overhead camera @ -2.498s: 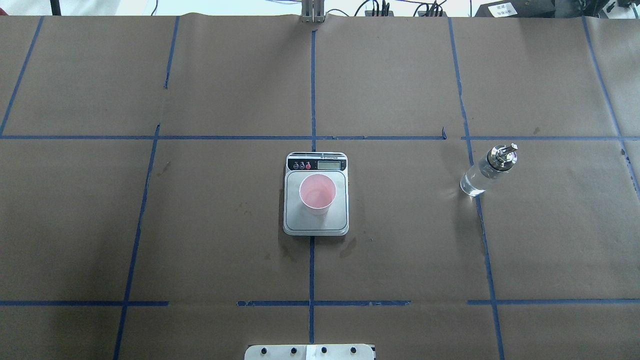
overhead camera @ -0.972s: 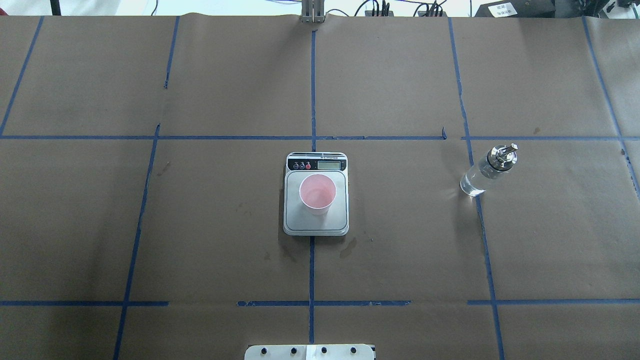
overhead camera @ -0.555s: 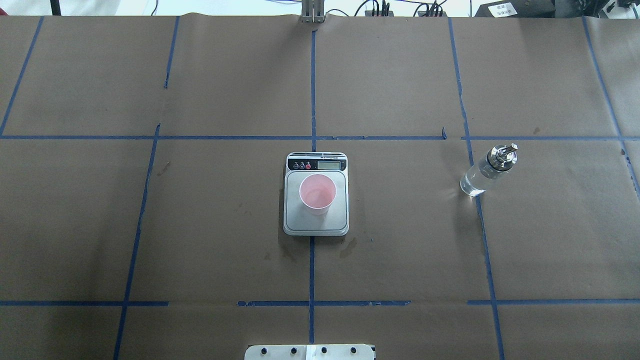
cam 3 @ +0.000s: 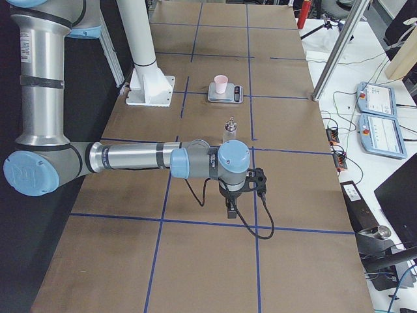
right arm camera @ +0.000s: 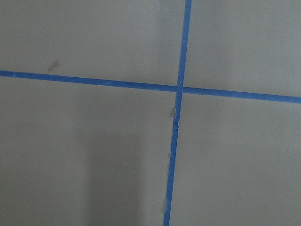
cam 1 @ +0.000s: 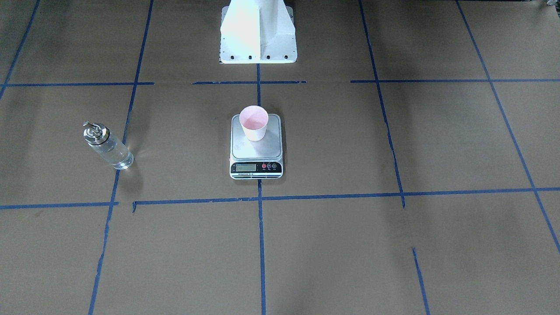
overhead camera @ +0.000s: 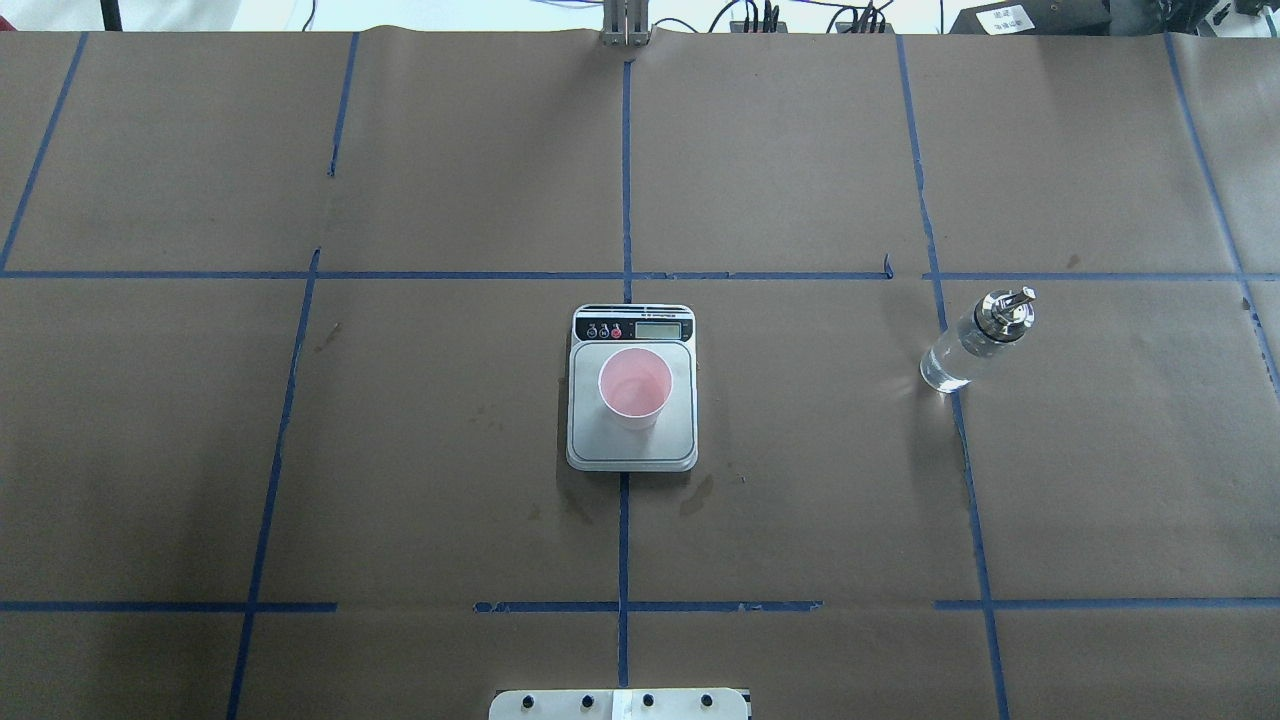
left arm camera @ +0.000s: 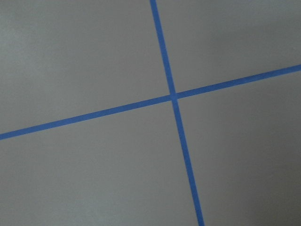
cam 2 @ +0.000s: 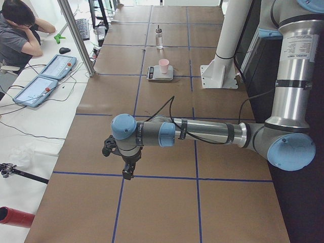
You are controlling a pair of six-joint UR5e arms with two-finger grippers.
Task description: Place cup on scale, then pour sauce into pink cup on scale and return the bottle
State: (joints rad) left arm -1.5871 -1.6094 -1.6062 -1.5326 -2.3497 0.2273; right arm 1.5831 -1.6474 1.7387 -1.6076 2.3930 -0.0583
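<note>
The pink cup stands upright on the scale at the table's middle; it also shows in the front-facing view on the scale. The glass bottle with a silver spout stands upright on the table to the right, apart from the scale, with clear sauce inside. It shows at the left in the front-facing view. My left gripper and right gripper hang over bare table at the table's ends, far from both. I cannot tell whether they are open or shut.
The table is covered in brown paper with a blue tape grid. The white robot base stands on the near side of the scale. An operator sits past the table's far edge, with teach pendants and an aluminium post beside it.
</note>
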